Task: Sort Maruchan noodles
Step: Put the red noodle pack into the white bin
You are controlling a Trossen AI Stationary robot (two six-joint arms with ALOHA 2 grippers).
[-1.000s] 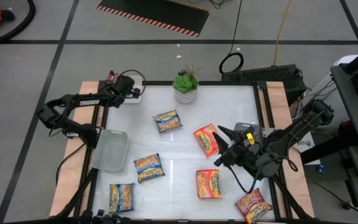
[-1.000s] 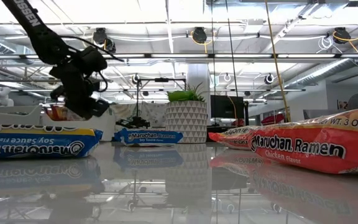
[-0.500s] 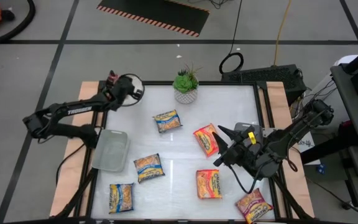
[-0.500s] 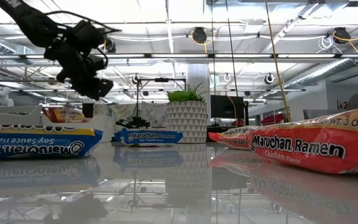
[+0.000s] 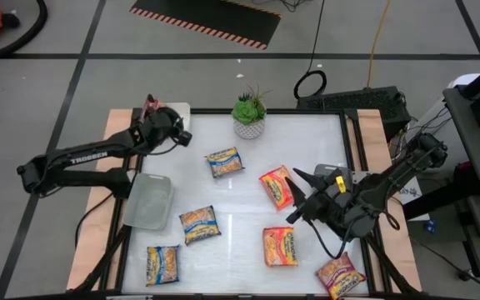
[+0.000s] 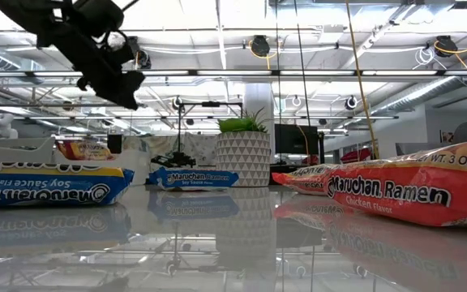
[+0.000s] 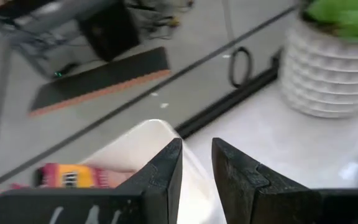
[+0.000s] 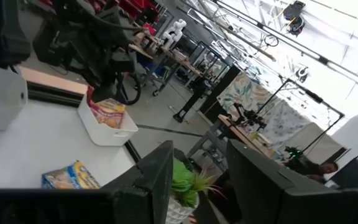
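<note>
I have the left pincer [image 5: 176, 132] raised at the worktop's far-left corner, fingers narrowly apart, holding nothing. Nearest loose noodle packet [image 5: 224, 162] lies toward the centre, long axis roughly along the far edge. Right pincer [image 5: 295, 196], parted and empty, sits beside an orange packet [image 5: 276, 187].

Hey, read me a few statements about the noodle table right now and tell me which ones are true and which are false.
1. The left claw is above the table's far left corner, by the white bin. True.
2. The left claw grips a packet. False: nothing sits between its fingers in the left wrist view.
3. The plant stands at the table's far edge. True.
4. The clear tray is full of packets. False: nothing lies in it.
5. The right claw hangs near an orange packet. True.
6. The white bin has no packet in it. False: an orange-yellow packet lies inside.
</note>
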